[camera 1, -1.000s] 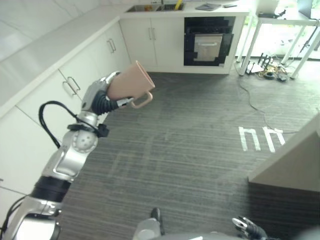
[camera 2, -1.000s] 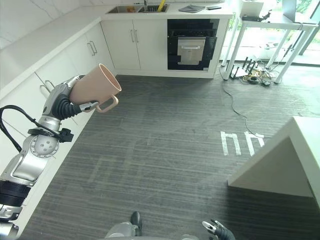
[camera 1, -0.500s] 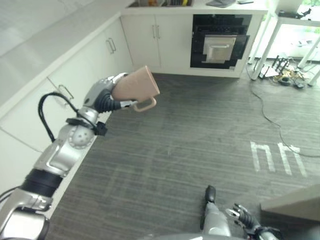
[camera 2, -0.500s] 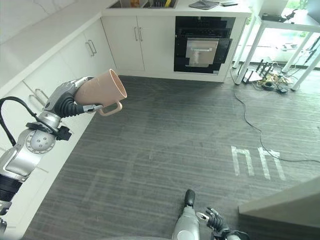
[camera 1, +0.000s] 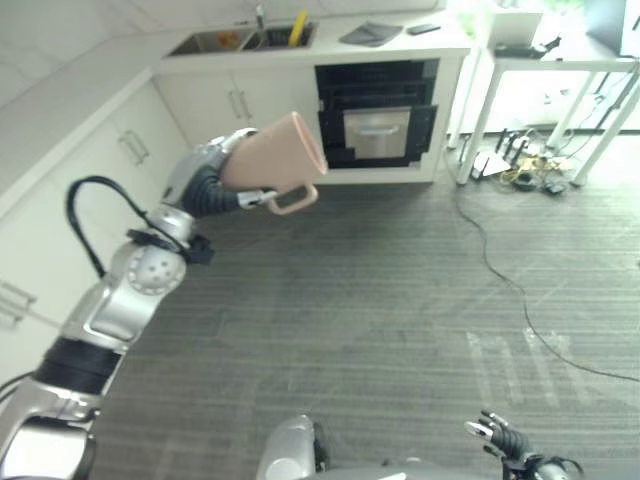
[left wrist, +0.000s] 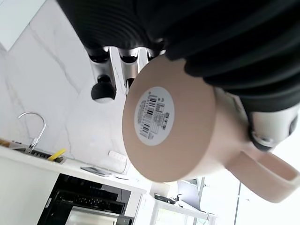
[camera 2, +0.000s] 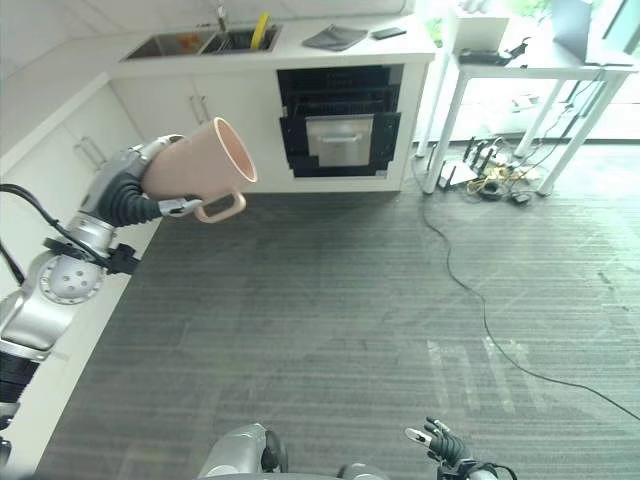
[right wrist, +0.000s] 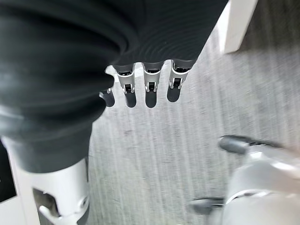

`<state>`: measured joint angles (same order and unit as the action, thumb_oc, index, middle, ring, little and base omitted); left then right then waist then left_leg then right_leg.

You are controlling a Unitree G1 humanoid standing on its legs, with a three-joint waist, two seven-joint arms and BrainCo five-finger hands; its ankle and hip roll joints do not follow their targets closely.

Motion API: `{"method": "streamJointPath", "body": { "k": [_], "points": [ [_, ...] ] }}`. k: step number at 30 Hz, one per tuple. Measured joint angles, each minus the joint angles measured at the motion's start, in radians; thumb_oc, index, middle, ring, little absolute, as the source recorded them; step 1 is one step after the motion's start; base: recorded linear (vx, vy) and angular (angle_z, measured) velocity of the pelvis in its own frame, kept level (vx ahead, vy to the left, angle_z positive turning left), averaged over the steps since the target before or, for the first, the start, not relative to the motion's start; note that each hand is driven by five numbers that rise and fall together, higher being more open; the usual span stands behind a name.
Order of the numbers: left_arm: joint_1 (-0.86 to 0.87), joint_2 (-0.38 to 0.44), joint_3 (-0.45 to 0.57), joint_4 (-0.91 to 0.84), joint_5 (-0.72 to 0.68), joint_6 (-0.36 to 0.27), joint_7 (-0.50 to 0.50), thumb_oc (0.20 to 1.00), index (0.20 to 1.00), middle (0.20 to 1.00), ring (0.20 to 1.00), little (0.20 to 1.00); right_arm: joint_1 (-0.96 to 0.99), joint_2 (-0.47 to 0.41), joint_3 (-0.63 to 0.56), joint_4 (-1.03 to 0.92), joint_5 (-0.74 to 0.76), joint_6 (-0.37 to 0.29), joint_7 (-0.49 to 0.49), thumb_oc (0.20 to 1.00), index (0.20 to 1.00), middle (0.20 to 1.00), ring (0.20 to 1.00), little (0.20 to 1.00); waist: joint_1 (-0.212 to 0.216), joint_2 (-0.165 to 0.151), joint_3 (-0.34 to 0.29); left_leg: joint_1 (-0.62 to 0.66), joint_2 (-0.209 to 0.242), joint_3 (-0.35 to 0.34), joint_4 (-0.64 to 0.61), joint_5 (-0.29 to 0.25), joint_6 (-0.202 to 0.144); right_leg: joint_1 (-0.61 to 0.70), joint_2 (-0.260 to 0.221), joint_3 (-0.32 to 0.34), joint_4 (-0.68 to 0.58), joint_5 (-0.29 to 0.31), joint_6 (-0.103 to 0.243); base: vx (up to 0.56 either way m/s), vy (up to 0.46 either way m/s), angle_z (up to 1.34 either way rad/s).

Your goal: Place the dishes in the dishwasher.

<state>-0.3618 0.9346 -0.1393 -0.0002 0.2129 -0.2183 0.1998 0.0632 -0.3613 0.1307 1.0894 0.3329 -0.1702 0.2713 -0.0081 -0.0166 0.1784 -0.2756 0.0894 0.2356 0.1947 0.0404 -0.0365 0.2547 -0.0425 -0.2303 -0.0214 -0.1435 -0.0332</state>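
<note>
Here the left arm is raised from the lower left of the head views and bent at the elbow, so that the left hand (camera 1: 205, 180) is held high at about 10 o'clock of the scene. A pink mug (camera 1: 272, 166) is gripped in this hand: the fingers are curled round its body, and the thumb is pressed near the handle, as is seen in the left wrist view. The mug is carried on its side in the air, above the grey floor (camera 2: 330, 300), with its open mouth turned toward 2 o'clock and its handle hanging below. A white label is stuck on its base (left wrist: 154, 112). The dishwasher (camera 2: 343, 118) is seen at 12 o'clock, under the white counter (camera 2: 300, 45), well apart from the mug. The right hand (camera 2: 448, 445) is kept low at 5 o'clock, with its fingers relaxed and apart, and nothing is held in it.
</note>
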Motion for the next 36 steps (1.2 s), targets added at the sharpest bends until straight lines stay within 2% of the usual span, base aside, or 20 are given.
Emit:
{"method": "streamJointPath", "body": {
  "k": [2, 3, 4, 5, 6, 7, 8, 11, 14, 16, 18, 20, 22, 23, 24, 27, 29, 31, 34, 36],
  "points": [
    [0.037, -0.04, 0.003, 0.002, 0.006, -0.002, 0.032, 0.2, 0.2, 0.2, 0.2, 0.2, -0.009, -0.003, 0.031, -0.011, -0.007, 0.004, 0.004, 1.0, 1.0, 1.0, 1.0, 1.0, -0.003, 0.033, -0.017, 0.006, -0.037, -0.112, -0.283, 0.033, -0.021, 0.034, -0.018, 0.057, -0.012, -0.041, 0.068, 0.84, 0.27, -0.92],
    [0.121, -0.123, 0.034, -0.001, 0.029, 0.004, 0.048, 0.2, 0.2, 0.2, 0.2, 0.2, 0.004, -0.014, 0.038, -0.039, -0.007, 0.004, 0.003, 1.0, 1.0, 1.0, 1.0, 1.0, 0.036, 0.079, -0.02, 0.026, 0.03, -0.109, -0.293, 0.003, 0.014, 0.058, -0.026, 0.126, -0.002, -0.069, 0.114, 0.67, 0.286, -1.28],
    [0.183, -0.175, 0.043, 0.002, 0.048, 0.019, 0.05, 0.2, 0.2, 0.2, 0.2, 0.2, 0.031, -0.01, 0.058, -0.053, -0.007, 0.007, 0.001, 1.0, 1.0, 1.0, 1.0, 1.0, 0.035, 0.062, -0.008, 0.094, 0.023, -0.009, -0.264, 0.091, 0.068, 0.107, -0.071, 0.111, 0.047, -0.1, 0.164, 0.86, 0.423, -1.23],
    [0.25, -0.187, 0.041, -0.002, 0.059, 0.023, 0.049, 0.2, 0.2, 0.2, 0.2, 0.2, 0.054, 0.006, 0.057, -0.043, -0.008, 0.01, -0.002, 1.0, 1.0, 1.0, 1.0, 1.0, 0.019, 0.041, 0.004, 0.167, -0.003, 0.018, -0.218, 0.118, 0.1, 0.099, -0.129, 0.038, 0.217, -0.13, 0.191, 0.66, 0.351, -0.58],
    [0.262, -0.188, 0.046, -0.002, 0.073, 0.027, 0.049, 0.2, 0.2, 0.2, 0.2, 0.2, 0.06, 0.008, 0.056, -0.032, -0.008, 0.015, -0.006, 1.0, 1.0, 1.0, 1.0, 1.0, 0.019, 0.039, 0.004, 0.201, -0.008, 0.013, -0.214, 0.131, 0.089, 0.095, -0.127, 0.034, 0.242, -0.171, 0.209, 0.63, 0.345, -0.34],
    [0.257, -0.176, 0.069, -0.009, 0.084, 0.028, 0.049, 0.2, 0.2, 0.2, 0.2, 0.2, 0.064, 0.009, 0.054, -0.024, -0.007, 0.031, -0.009, 1.0, 1.0, 1.0, 1.0, 1.0, 0.014, 0.024, -0.002, 0.243, -0.037, 0.02, -0.226, 0.107, 0.076, 0.01, -0.101, 0.029, 0.273, -0.192, 0.178, 0.51, 0.307, 0.0],
    [0.215, -0.168, 0.088, -0.023, 0.084, 0.028, 0.049, 0.2, 0.2, 0.2, 0.2, 0.2, 0.061, 0.012, 0.033, -0.029, -0.007, 0.037, -0.018, 1.0, 1.0, 1.0, 1.0, 1.0, 0.009, 0.008, -0.003, 0.243, -0.071, 0.024, -0.222, 0.089, 0.08, -0.101, -0.073, 0.016, 0.27, -0.176, 0.113, 0.65, 0.4, 0.22],
    [0.159, -0.164, 0.101, -0.032, 0.086, 0.027, 0.031, 0.2, 0.2, 0.2, 0.2, 0.2, 0.065, 0.043, -0.026, -0.026, -0.004, 0.073, -0.035, 1.0, 1.0, 1.0, 1.0, 1.0, 0.017, 0.015, -0.005, 0.265, -0.115, 0.009, -0.149, 0.001, 0.097, -0.069, -0.11, 0.024, 0.315, -0.143, 0.135, 0.39, 0.272, 0.34],
    [0.081, -0.156, 0.08, -0.032, 0.094, 0.027, 0.017, 0.2, 0.2, 0.2, 0.2, 0.2, 0.06, 0.079, -0.067, -0.03, 0.005, 0.105, -0.067, 1.0, 1.0, 1.0, 1.0, 1.0, 0.015, 0.005, 0.0, 0.276, -0.122, 0.009, -0.111, -0.024, 0.102, -0.111, -0.121, 0.055, 0.484, -0.108, 0.202, 0.21, 0.138, 0.41],
    [0.025, -0.107, 0.024, -0.043, 0.095, 0.017, 0.006, 0.2, 0.2, 0.2, 0.2, 0.2, 0.072, 0.113, -0.073, -0.031, 0.043, 0.119, -0.103, 1.0, 1.0, 1.0, 1.0, 1.0, 0.015, -0.011, 0.007, 0.28, -0.114, 0.036, -0.048, -0.082, 0.102, -0.219, -0.099, 0.174, 0.754, -0.008, 0.322, 0.26, 0.061, 0.63],
    [0.022, -0.058, 0.021, -0.056, 0.091, 0.02, -0.002, 0.2, 0.2, 0.2, 0.2, 0.2, 0.068, 0.126, -0.073, -0.015, 0.069, 0.118, -0.122, 1.0, 1.0, 1.0, 1.0, 1.0, 0.018, -0.015, 0.015, 0.316, -0.111, 0.044, -0.085, -0.125, 0.11, -0.353, -0.117, 0.195, 0.978, 0.065, 0.312, 0.18, 0.033, 0.13],
    [0.031, -0.052, 0.025, -0.057, 0.091, 0.024, -0.004, 0.2, 0.2, 0.2, 0.2, 0.2, 0.067, 0.118, -0.072, -0.035, 0.082, 0.118, -0.133, 1.0, 1.0, 1.0, 1.0, 1.0, 0.021, 0.018, 0.022, 0.347, -0.093, 0.052, -0.123, -0.128, 0.115, -0.474, -0.12, 0.156, 0.959, -0.014, 0.302, 0.2, -0.084, -0.17],
    [0.034, -0.057, 0.022, -0.056, 0.091, 0.018, -0.004, 0.2, 0.2, 0.2, 0.2, 0.2, 0.068, 0.102, -0.071, -0.075, 0.083, 0.111, -0.135, 1.0, 1.0, 1.0, 1.0, 1.0, -0.004, 0.046, 0.029, 0.38, -0.082, 0.041, -0.174, -0.133, 0.103, -0.542, -0.144, 0.089, 0.718, -0.047, 0.25, 0.24, -0.238, -0.01],
    [0.034, -0.06, 0.02, -0.055, 0.092, 0.016, -0.004, 0.2, 0.2, 0.2, 0.2, 0.2, 0.066, 0.092, -0.065, -0.088, 0.084, 0.104, -0.134, 1.0, 1.0, 1.0, 1.0, 1.0, -0.028, 0.05, 0.029, 0.396, -0.085, 0.027, -0.185, -0.122, 0.079, -0.535, -0.169, 0.049, 0.454, -0.013, 0.214, 0.25, -0.25, 0.31],
    [0.032, -0.061, 0.021, -0.055, 0.092, 0.013, -0.003, 0.2, 0.2, 0.2, 0.2, 0.2, 0.065, 0.09, -0.062, -0.088, 0.085, 0.1, -0.133, 1.0, 1.0, 1.0, 1.0, 1.0, -0.044, 0.043, 0.028, 0.409, -0.091, 0.019, -0.196, -0.124, 0.071, -0.539, -0.188, 0.053, 0.298, 0.033, 0.218, 0.3, -0.298, 0.37],
    [0.04, -0.067, 0.012, -0.005, 0.093, -0.009, 0.0, 0.2, 0.2, 0.2, 0.2, 0.2, 0.066, 0.097, -0.074, -0.059, 0.12, 0.086, -0.124, 1.0, 1.0, 1.0, 1.0, 1.0, -0.07, 0.019, 0.027, 0.472, -0.083, -0.033, -0.181, -0.167, 0.022, -0.553, -0.217, 0.125, 0.164, 0.182, 0.228, 0.27, -0.27, 0.49],
    [0.051, -0.061, 0.014, 0.014, 0.092, -0.013, 0.002, 0.2, 0.2, 0.2, 0.2, 0.2, 0.077, 0.101, -0.081, -0.044, 0.12, 0.087, -0.126, 1.0, 1.0, 1.0, 1.0, 1.0, -0.065, 0.006, 0.027, 0.526, -0.048, -0.088, -0.165, -0.217, -0.041, -0.49, -0.189, 0.164, 0.181, 0.257, 0.19, 0.26, -0.306, 0.78],
    [0.068, -0.076, 0.01, -0.005, 0.091, -0.021, 0.006, 0.2, 0.2, 0.2, 0.2, 0.2, 0.039, 0.062, -0.083, -0.038, 0.122, 0.089, -0.134, 1.0, 1.0, 1.0, 1.0, 1.0, -0.048, 0.083, 0.02, 0.505, 0.077, -0.117, -0.078, -0.233, -0.06, -0.468, -0.085, 0.082, 0.23, 0.191, 0.102, 0.32, -0.337, 0.44],
    [0.074, -0.074, 0.01, -0.016, 0.09, -0.017, 0.008, 0.2, 0.2, 0.2, 0.2, 0.2, 0.006, 0.047, -0.095, -0.049, 0.121, 0.081, -0.134, 1.0, 1.0, 1.0, 1.0, 1.0, -0.017, 0.059, 0.02, 0.444, 0.093, -0.12, 0.082, -0.184, -0.054, -0.456, -0.067, 0.093, 0.252, 0.164, 0.069, 0.14, -0.156, -0.12],
    [0.073, -0.071, 0.012, -0.041, 0.088, -0.017, 0.01, 0.2, 0.2, 0.2, 0.2, 0.2, -0.003, 0.014, -0.103, -0.047, 0.122, 0.073, -0.137, 1.0, 1.0, 1.0, 1.0, 1.0, -0.013, 0.055, 0.02, 0.403, 0.007, -0.15, 0.094, -0.174, -0.056, -0.43, -0.065, 0.105, 0.242, 0.141, 0.039, 0.14, -0.215, -0.21]
  ]
}}
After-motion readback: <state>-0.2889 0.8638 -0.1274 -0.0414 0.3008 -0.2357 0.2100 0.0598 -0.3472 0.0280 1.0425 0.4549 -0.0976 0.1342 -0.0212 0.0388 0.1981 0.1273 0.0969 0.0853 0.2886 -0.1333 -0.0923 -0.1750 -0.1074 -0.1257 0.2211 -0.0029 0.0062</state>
